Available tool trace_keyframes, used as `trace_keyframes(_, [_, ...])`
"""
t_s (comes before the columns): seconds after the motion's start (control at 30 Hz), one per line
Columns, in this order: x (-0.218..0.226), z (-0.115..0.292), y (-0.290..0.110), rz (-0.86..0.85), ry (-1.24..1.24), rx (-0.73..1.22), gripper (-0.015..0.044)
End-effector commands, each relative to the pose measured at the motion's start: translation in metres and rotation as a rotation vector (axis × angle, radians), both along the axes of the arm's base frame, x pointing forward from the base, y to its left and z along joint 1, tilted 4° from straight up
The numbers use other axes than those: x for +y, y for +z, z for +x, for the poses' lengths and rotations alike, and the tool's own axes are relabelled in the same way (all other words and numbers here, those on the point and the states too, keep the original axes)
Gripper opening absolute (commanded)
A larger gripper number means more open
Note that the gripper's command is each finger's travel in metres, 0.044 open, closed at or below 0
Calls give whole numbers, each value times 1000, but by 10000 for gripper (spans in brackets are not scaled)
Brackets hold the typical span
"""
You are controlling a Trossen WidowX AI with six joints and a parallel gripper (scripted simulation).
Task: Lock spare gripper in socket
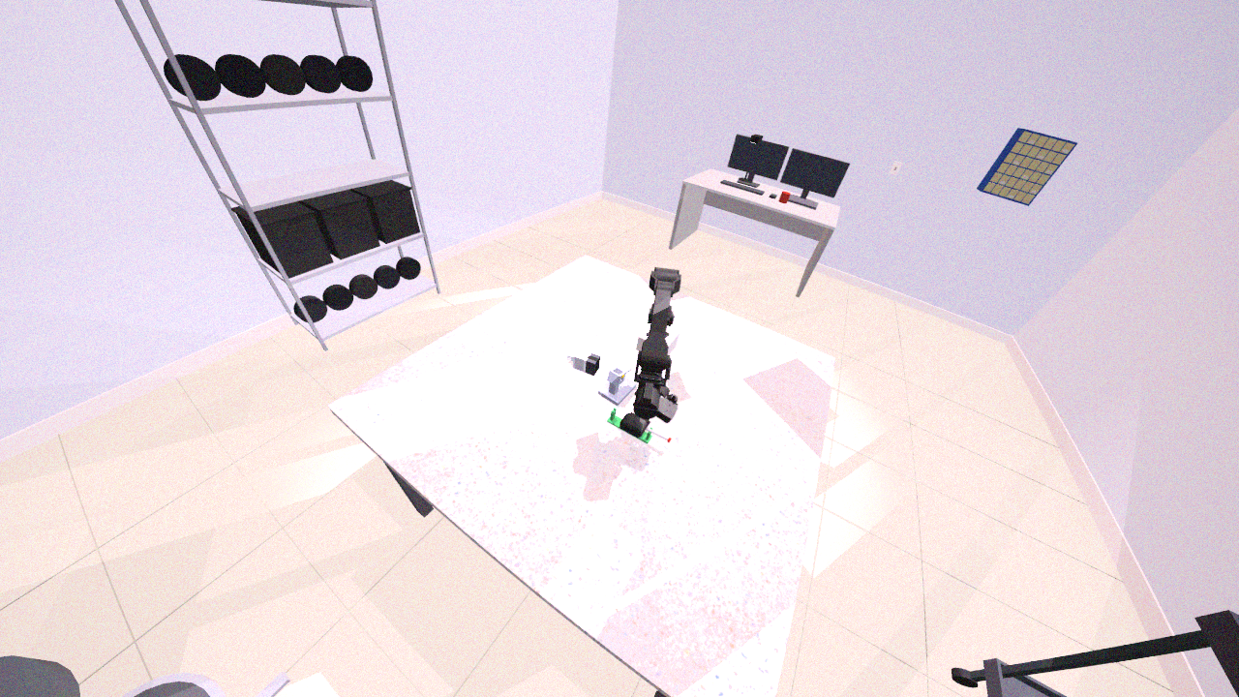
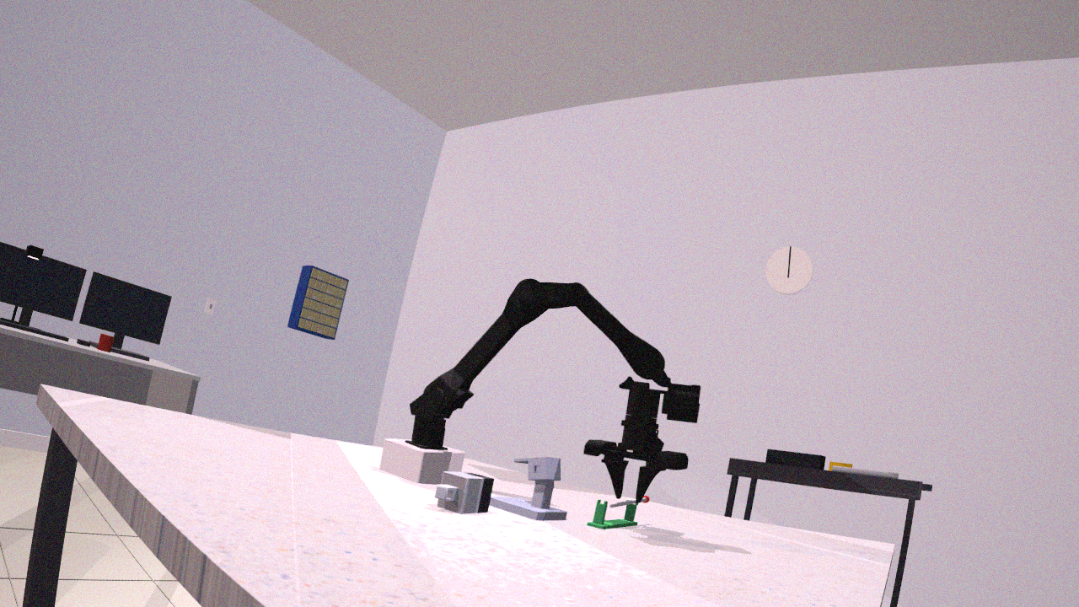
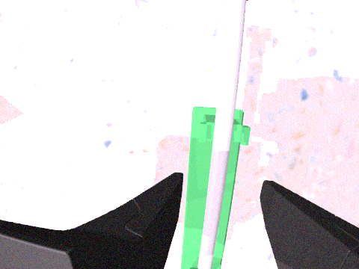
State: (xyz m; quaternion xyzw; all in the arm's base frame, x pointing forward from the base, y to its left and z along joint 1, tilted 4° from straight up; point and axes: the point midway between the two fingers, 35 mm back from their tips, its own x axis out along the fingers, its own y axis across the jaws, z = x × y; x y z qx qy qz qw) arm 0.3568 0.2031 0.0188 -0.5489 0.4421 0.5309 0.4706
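The black two-fingered end effector hangs partly open just above the small green plastic cradle, its fingers astride it and gripping nothing. The thin white lock pin with a red cap lies along that cradle on the speckled white counter. Beside the cradle stands the grey socket mount, with the grey-and-black spare gripper block beyond it.

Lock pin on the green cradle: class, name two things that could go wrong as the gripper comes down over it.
1. The open gripper straddles both lock pin and green cradle; closing now could clamp the cradle too.
2. The fingers point steeply down just above the table; descending too far may strike it.
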Motion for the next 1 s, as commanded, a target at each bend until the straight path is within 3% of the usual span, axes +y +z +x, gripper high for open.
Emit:
trace_keyframes(0.0, [-2, 0, -9, -8, 5, 1, 180])
trace_keyframes(0.57, [-4, 0, -27, -8, 5, 1, 180])
trace_keyframes(0.8, [-4, 0, -27, -8, 5, 1, 0])
trace_keyframes(0.97, [-4, 0, -27, -8, 5, 1, 0])
